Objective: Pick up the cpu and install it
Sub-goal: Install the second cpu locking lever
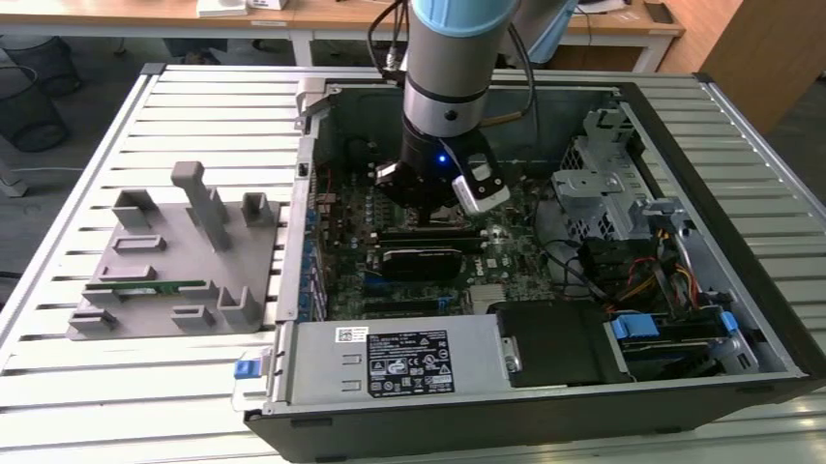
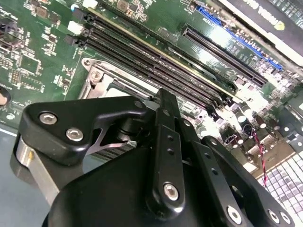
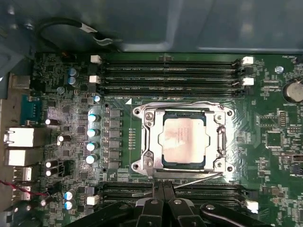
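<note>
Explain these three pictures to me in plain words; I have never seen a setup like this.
A robot arm reaches down into an open computer case lying on a slatted table. The exterior view looks on from off the arm; both wrist views come from cameras riding on it. The gripper hangs just over the green motherboard. The cpu, a silver square chip, already sits in its metal socket frame, between rows of black memory slots. Beside the case stands a grey parts holder.

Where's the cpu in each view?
Exterior view: hidden beneath the arm, which hangs over the green board inside the case.
First wrist view: cpu sits in its metal socket frame, just past the tool.
Second wrist view: hidden by the tool; a socket frame corner shows.
Shared landmark: memory slots.
</note>
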You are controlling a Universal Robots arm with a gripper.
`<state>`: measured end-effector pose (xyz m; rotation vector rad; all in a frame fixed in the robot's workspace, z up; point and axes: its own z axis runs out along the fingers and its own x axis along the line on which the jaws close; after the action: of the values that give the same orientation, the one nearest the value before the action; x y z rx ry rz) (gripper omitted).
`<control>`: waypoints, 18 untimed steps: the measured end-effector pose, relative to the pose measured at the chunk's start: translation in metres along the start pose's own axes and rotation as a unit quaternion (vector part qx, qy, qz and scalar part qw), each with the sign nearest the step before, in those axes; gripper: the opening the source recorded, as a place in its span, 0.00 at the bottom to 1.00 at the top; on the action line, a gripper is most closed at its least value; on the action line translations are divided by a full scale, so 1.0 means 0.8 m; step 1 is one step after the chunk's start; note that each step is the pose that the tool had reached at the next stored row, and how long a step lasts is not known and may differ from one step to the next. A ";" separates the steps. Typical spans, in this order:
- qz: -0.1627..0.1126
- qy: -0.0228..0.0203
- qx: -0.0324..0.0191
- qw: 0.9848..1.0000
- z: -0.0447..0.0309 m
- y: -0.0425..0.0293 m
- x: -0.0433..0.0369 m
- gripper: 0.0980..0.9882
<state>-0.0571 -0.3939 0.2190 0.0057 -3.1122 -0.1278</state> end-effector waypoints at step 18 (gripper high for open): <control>0.000 0.002 -0.024 1.000 0.0145 -0.0075 0.005 0.01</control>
<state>-0.0614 -0.3989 0.2070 0.0049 -3.1047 -0.2026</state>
